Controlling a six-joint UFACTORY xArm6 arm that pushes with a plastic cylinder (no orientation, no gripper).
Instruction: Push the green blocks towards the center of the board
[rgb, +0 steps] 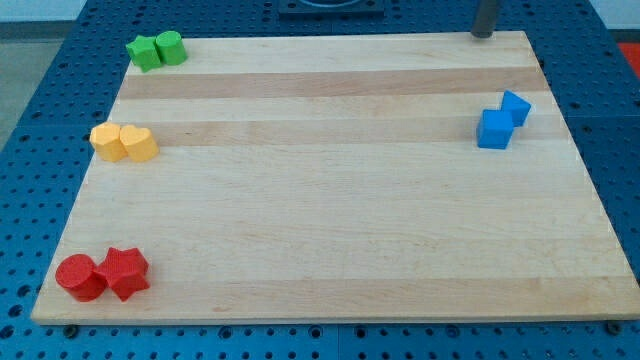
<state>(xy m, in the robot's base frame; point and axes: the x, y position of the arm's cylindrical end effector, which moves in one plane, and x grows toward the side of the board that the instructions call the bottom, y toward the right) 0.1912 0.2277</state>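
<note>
Top-left: green star block touching green cylinder, pair's long axis 9-to-3 o'clock; my tip bare, far at 3 o'clock.

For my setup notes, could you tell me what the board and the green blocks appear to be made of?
The board looks like pale wood with a smooth matte finish: grain lines and plank bands show. The green blocks look like moulded plastic, uniform colour with a slight sheen, though that is uncertain.

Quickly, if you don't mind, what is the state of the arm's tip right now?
My tip: no gripper, holding nothing; at the board's top edge toward the view's right, far from the green blocks at the top left.
</note>
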